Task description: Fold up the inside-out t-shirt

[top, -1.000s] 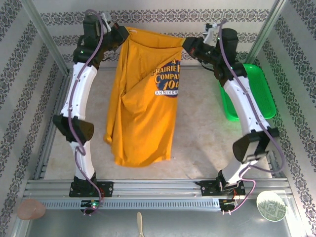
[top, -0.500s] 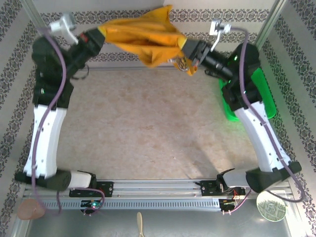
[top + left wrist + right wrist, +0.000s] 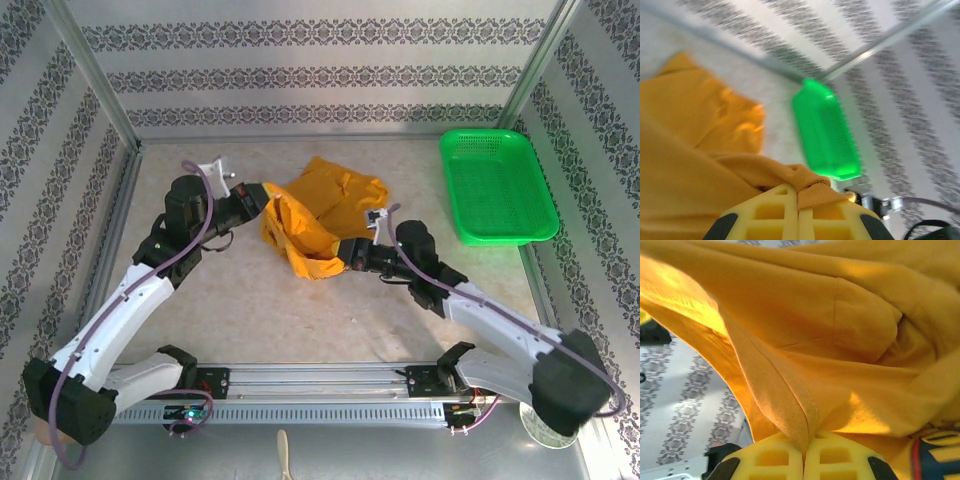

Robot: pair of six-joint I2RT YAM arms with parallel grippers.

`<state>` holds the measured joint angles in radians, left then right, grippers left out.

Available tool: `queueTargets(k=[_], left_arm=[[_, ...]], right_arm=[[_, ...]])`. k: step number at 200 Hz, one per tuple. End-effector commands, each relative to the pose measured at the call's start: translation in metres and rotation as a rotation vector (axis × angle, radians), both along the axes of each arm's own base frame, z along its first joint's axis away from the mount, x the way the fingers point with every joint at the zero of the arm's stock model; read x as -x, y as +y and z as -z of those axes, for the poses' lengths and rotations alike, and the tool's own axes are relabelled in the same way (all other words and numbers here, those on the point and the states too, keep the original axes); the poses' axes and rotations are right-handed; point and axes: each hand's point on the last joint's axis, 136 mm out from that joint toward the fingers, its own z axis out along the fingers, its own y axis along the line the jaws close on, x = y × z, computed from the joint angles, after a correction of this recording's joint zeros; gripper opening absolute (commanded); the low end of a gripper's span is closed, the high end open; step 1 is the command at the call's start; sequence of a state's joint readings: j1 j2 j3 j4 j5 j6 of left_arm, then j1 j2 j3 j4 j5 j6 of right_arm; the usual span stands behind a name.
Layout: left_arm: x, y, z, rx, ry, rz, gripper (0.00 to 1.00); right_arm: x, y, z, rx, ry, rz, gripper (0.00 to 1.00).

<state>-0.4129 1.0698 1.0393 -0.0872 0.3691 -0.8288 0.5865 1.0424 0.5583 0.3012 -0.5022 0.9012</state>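
Shirt [image 3: 322,210] is held up crumpled over the table [image 3: 300,320] by both grippers, just above the centre of the top view. Folds bury most of it, so I can't make out the print or label, or which way it faces. The top view hides both sets of fingertips in cloth: the left gripper [image 3: 262,203] goes in at the shirt's left edge, the right gripper [image 3: 347,256] at its lower edge. I can't tell which part of the garment either one has. The left wrist view is smeared by blur. Its yellow fingers [image 3: 775,215] sit at the bottom edge, cut off, pressed together with a bunched fold pinched between them, so it is clamped on the shirt. In the right wrist view the yellow fingers [image 3: 775,457] are also cut off at the bottom, closed tight on a stitched seam ridge running down into the gap, also gripping the shirt. A dark blue patch at the lower right corner of that view is cropped, and I can't tell what it is. The green basket [image 3: 497,185] sits upper right in the top view, apart from the shirt, and shows as a blurred green block in the left wrist view.
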Motion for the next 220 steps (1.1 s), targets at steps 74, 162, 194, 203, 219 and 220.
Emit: queueTargets(k=[74, 162, 194, 203, 219, 220], left_arm=[[-0.071, -0.196, 0.028, 0.009, 0.035, 0.274, 0.0], [-0.075, -0.158, 0.079, -0.305, 0.054, 0.233, 0.7], [-0.04, -0.105, 0.125, -0.447, 0.133, 0.152, 0.73], [-0.033, -0.09, 0.144, -0.494, 0.155, 0.123, 0.73], [-0.025, -0.068, 0.17, -0.571, 0.196, 0.07, 0.73], [-0.024, -0.066, 0.172, -0.577, 0.199, 0.067, 0.73]], right_arm=[[-0.008, -0.133, 0.053, 0.103, 0.111, 0.555, 0.0], [0.008, -0.178, 0.057, 0.351, 0.127, 0.663, 0.65], [-0.002, -0.168, 0.039, 0.392, 0.054, 0.624, 0.65], [-0.009, -0.159, 0.033, 0.39, 0.031, 0.599, 0.64], [-0.026, -0.141, 0.025, 0.384, 0.012, 0.54, 0.61], [-0.027, -0.14, 0.024, 0.382, 0.009, 0.535, 0.61]])
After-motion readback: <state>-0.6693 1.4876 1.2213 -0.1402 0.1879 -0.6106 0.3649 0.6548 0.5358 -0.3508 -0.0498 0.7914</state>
